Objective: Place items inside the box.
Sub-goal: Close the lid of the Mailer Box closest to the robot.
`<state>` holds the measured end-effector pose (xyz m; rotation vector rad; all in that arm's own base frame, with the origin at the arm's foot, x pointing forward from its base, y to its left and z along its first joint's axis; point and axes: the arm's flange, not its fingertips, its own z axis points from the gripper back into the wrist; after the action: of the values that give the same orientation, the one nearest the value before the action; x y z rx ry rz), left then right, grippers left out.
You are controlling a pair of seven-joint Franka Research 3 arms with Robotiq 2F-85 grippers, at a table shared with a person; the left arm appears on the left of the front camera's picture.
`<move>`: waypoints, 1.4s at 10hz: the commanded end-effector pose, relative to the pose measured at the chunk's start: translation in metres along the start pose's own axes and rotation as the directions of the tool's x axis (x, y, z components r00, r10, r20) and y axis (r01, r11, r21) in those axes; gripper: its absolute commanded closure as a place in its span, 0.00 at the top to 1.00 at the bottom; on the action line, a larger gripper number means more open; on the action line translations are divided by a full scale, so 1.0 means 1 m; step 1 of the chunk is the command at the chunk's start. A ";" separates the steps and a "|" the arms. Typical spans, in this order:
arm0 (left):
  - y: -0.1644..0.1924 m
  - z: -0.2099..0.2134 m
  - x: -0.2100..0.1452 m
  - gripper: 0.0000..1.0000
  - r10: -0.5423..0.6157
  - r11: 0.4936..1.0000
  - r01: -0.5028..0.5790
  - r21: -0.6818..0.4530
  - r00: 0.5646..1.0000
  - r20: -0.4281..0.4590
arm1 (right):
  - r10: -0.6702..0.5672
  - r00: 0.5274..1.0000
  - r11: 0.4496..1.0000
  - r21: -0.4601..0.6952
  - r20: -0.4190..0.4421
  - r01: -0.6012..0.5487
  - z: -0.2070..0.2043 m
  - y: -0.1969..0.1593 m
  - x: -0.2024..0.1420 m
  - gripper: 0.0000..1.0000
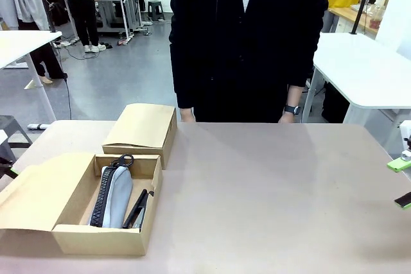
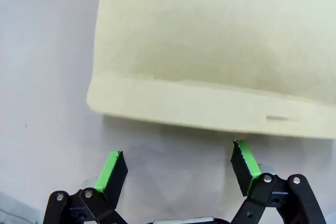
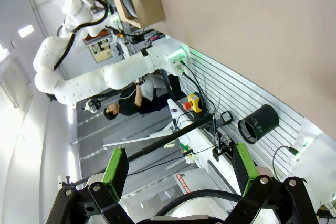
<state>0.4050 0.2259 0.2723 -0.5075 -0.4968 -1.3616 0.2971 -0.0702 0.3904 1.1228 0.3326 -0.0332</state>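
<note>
An open cardboard box (image 1: 77,235) sits at the near left of the table, its lid flap folded out to the left. Inside lies a grey zip pouch (image 1: 117,196) with a black zipper, and slim black items (image 1: 137,208) lie along its right side. My left gripper (image 2: 178,156) hangs open just off a pale cardboard edge of the box (image 2: 210,51), with nothing between its green pads. At the table's right edge my right gripper (image 1: 401,183) is open and empty, and it shows open in its own wrist view too (image 3: 179,153).
A second, closed cardboard box (image 1: 142,126) stands just behind the open one. A person in dark clothes stands at the far edge, one hand (image 1: 187,115) and the other hand (image 1: 288,117) down by the table. The table (image 1: 270,197) is bare across the middle and right.
</note>
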 end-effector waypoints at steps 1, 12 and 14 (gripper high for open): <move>0.005 -0.009 0.000 1.00 -0.035 0.999 0.037 -0.021 0.997 0.074 | -0.020 1.000 1.000 0.011 -0.001 0.020 0.001 0.006 0.000 1.00; -0.033 0.019 0.074 1.00 -0.201 0.974 0.221 0.038 0.786 0.585 | -0.020 1.000 1.000 0.011 -0.001 0.020 0.001 0.006 0.000 1.00; -0.056 0.022 0.108 1.00 -0.245 0.959 0.280 0.044 0.743 0.623 | -0.020 1.000 1.000 0.011 -0.001 0.020 0.001 0.006 0.000 1.00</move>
<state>0.3794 0.1615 0.3500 -0.9834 -1.0557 -1.4349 0.2972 -0.0702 0.3905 1.1227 0.3330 -0.0332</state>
